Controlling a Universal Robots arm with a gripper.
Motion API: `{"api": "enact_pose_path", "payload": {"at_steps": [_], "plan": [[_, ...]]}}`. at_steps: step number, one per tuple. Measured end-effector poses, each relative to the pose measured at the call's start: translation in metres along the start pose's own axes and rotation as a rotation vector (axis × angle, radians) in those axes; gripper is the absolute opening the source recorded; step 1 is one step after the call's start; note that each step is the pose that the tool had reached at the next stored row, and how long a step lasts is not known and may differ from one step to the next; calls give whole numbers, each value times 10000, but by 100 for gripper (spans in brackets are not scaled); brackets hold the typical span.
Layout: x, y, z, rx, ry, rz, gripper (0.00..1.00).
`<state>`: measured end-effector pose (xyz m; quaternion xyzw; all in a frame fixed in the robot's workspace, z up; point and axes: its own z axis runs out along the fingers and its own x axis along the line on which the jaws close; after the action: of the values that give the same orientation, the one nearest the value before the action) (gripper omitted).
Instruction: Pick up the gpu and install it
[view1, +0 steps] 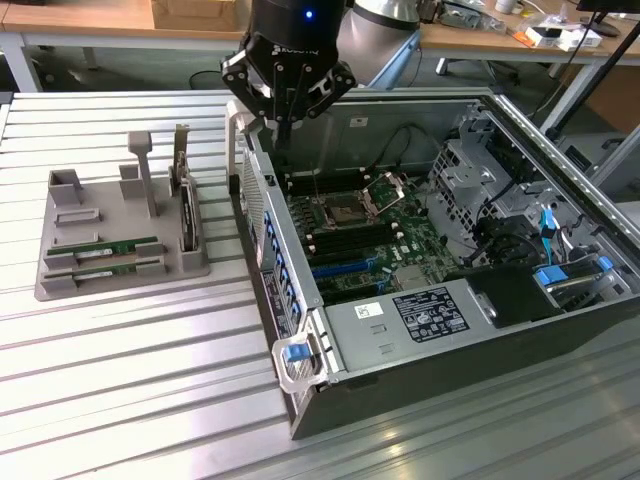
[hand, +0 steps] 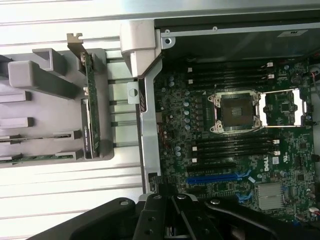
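Two alike green sticks stand on edge in a grey holder (view1: 60, 285) at the exterior view's left. The gpu (view1: 118, 247) is the card with a metal bracket, nearer the case. In the wrist view the two sticks appear edge-on in the holder (hand: 30, 107). My gripper (view1: 284, 128) hangs shut and empty over the far end of the open computer case's side wall (view1: 268, 235), well apart from the sticks. Its black fingers (hand: 167, 200) meet with nothing between them, above the motherboard (hand: 225, 165).
A green card with a metal bracket (view1: 186, 212) stands on edge at the holder's near-case side (hand: 91, 115). The motherboard (view1: 380, 240) has black memory slots, an open CPU socket (hand: 235, 111) and blue slots (hand: 215, 177). Cables and drive cages fill the case's right.
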<state>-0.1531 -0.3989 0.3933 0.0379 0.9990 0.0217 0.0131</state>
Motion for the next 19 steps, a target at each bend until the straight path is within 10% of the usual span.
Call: {"api": "enact_pose_path", "payload": {"at_steps": [19], "plan": [[67, -5, -2, 0, 0, 0, 10]]}}
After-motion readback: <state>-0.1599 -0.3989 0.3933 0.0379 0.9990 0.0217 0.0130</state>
